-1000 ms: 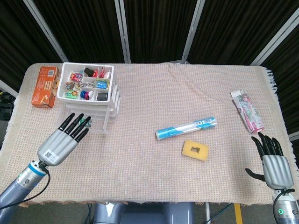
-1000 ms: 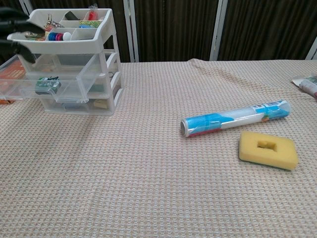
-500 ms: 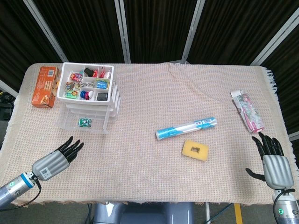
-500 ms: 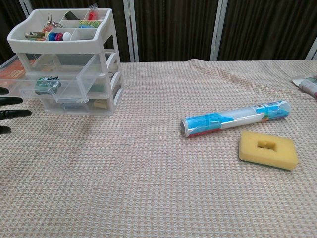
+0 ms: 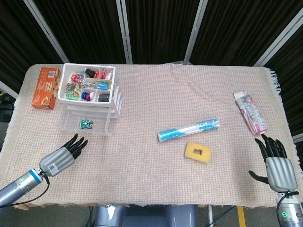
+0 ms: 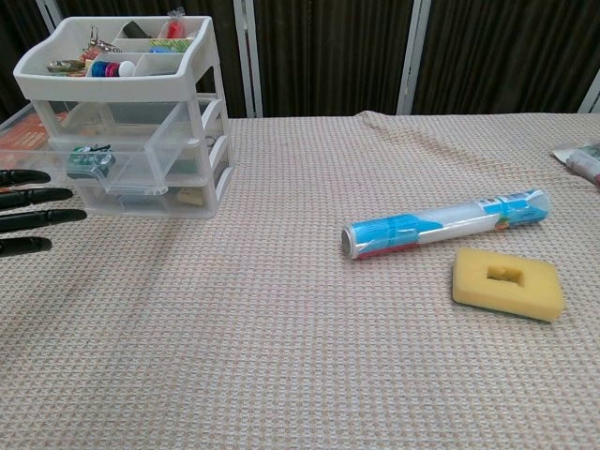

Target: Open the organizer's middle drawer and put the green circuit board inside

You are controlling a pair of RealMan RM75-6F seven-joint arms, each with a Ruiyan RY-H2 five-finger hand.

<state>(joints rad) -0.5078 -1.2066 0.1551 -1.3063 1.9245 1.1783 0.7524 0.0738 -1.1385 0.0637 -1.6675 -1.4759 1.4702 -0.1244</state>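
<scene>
Compared with half a second ago, the left hand [image 5: 60,156] sits slightly nearer the organizer [image 5: 90,98]; in the chest view its fingertips [image 6: 37,207] reach further in from the left edge, towards the pulled-out drawer. A second ago it was over that drawer. It holds nothing, fingers straight and slightly spread, just short of the drawer front. The right hand [image 5: 276,163] is unchanged, held above the near right table edge, fingers extended and apart, empty.

The organizer's middle drawer [image 6: 89,164] stands open, drawn out towards the robot. The green circuit board [image 5: 85,124] lies inside it, near the front, flat on the drawer floor. The top tray [image 5: 105,72] is divided into compartments holding small mixed coloured items; individual pieces cannot be identified. The bottom drawer holds a few small objects, unclear.

An orange box [image 5: 45,87] lies beside the organizer. A blue-and-clear tube [image 5: 188,129], a yellow sponge [image 5: 198,152] and a printed packet [image 5: 251,112] lie on the tablecloth [image 5: 156,94].
</scene>
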